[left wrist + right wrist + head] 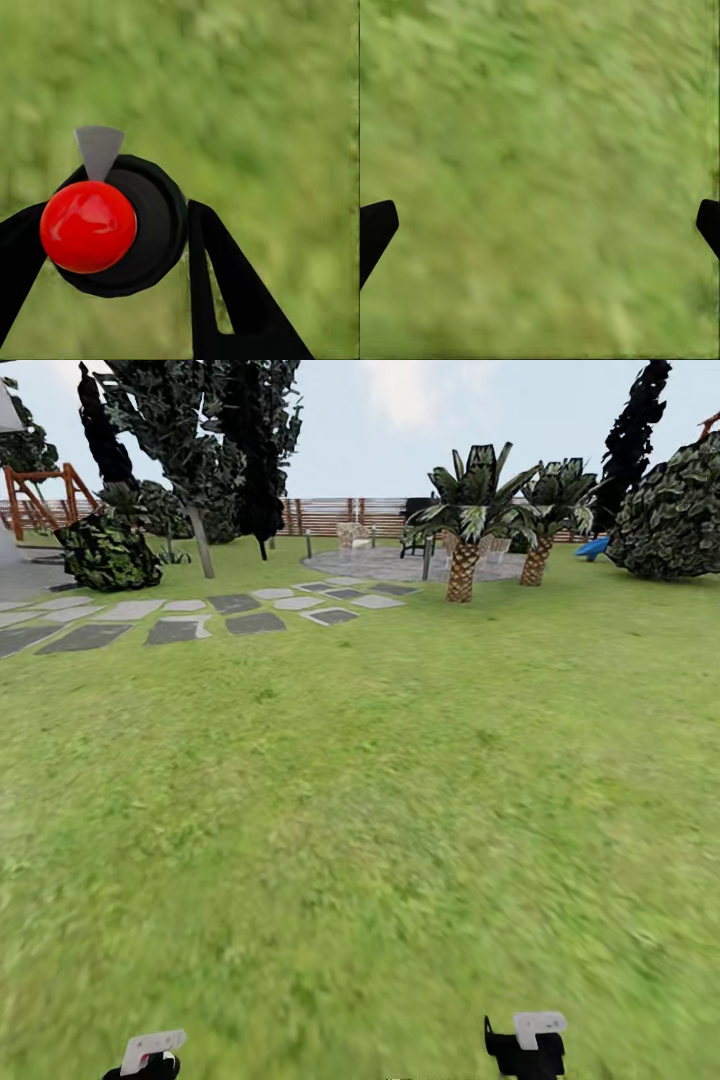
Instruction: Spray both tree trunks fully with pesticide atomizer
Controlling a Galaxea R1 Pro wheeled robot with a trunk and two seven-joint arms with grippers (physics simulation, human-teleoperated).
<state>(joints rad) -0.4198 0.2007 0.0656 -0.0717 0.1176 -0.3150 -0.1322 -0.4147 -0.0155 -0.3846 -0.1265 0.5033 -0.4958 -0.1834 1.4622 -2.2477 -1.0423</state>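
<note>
grass lawn [380, 790] pretty much everywhere, with both grippers low over it, and the left gripper [112, 240] is pinching the pesticide atomizer [112, 229], its red ball and black round body sitting between the black fingers [225, 285]. right gripper [540, 225] is spread wide with just green turf between the tips. beyond the lawn's far edge there's a grey-trunked tree [195, 470], stepping stones [190, 615], two small palms [470, 525] and a brown slat fence [330, 515] behind them.
</note>
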